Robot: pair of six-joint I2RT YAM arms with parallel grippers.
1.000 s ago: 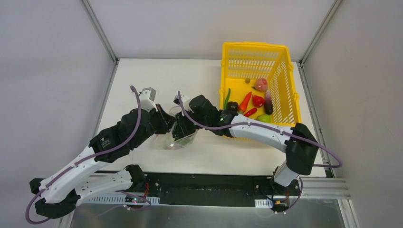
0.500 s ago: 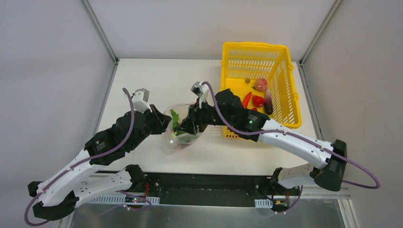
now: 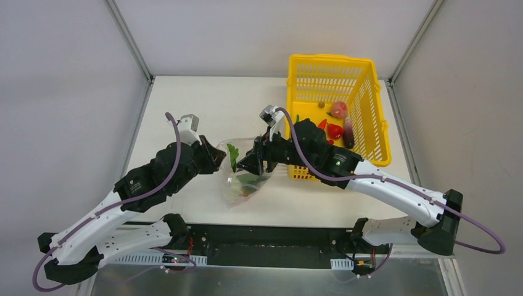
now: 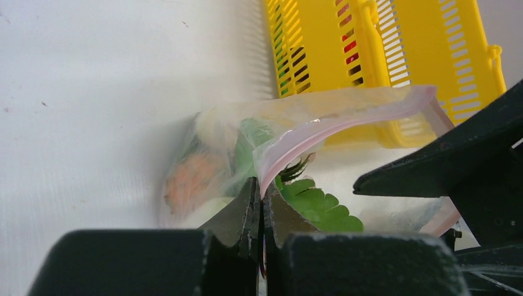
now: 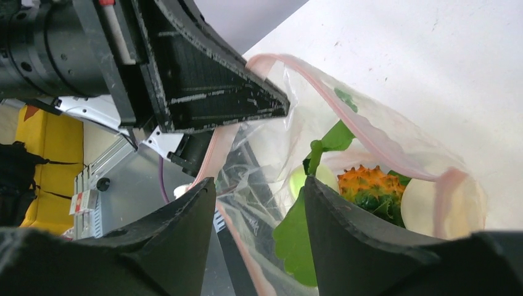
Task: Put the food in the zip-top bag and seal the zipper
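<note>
Presently the left claw (image 4: 260, 196) is clenched on the pink zipper (image 4: 321, 126) at the left end of the bag's mouth, holding that edge up off the counter (image 3: 185, 105). The bag (image 3: 242, 185) slumps near the middle of the counter, between the two claws, and its belly appears to rest on the surface. Inside it lie a green leaf (image 5: 296, 237), a spiky orange piece (image 5: 369, 180) and a pale rounded piece (image 5: 428, 197). The leaf stands up into the mouth, close to the strip. The right claw (image 5: 259, 188) is released, jaws apart, with film from the mouth passing between them; it grips nothing.

Risks, as judged:
- The mouth is held by a single pinch. A slip there would drop it and may spill the load.
- If the right claw closes where it stands, it may catch only one wall, or nip the leaf, and the strip would not mate.
- A leaf lying across the zipper line would block the seal until pushed down.
- A hard pull between the claws could tear the thin film.

At the far right stands the yellow basket (image 3: 365, 92). A red piece (image 3: 335, 131) and others lie in it; sealing now would leave them out.
</note>
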